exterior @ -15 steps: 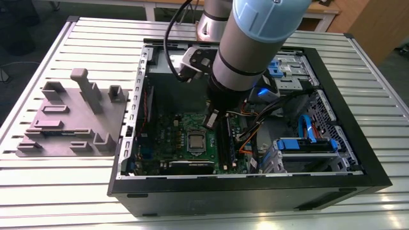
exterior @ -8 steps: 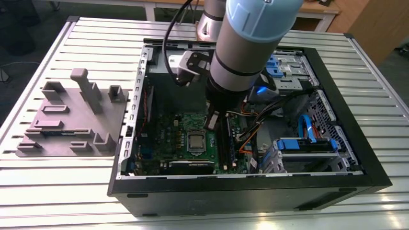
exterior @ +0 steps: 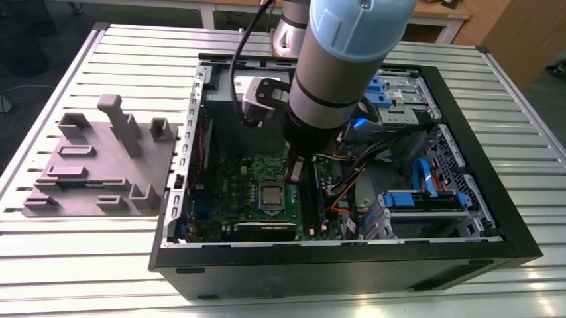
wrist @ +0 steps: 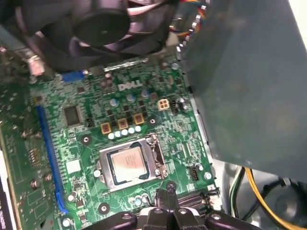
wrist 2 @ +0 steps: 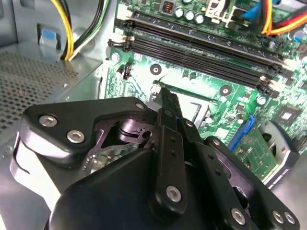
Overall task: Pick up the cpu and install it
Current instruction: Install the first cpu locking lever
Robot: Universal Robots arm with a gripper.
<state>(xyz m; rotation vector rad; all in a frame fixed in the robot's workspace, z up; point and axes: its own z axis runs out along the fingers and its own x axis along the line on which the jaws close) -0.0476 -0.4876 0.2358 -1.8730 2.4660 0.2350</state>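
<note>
The cpu (exterior: 272,194), a small square chip with a silver-grey top, lies flat in its metal-framed socket on the green motherboard (exterior: 238,175) inside the open computer case. In the first wrist view the cpu (wrist: 128,163) sits level within the socket frame. My gripper (exterior: 300,175) hangs just above the board, beside the socket on the memory-slot side and apart from the chip. In both wrist views its black fingers (wrist 2: 166,103) come together to a point with nothing between them, and that tip (wrist: 169,190) stands near the socket's edge.
The black case walls (exterior: 495,199) ring the board. Black memory slots (wrist 2: 201,52), coloured cables (exterior: 349,185) and blue drive cages (exterior: 425,199) lie to the exterior view's right. A round fan (wrist: 103,26) and a grey metal box (wrist: 244,81) flank the socket. A grey fixture plate (exterior: 97,165) lies outside the case.
</note>
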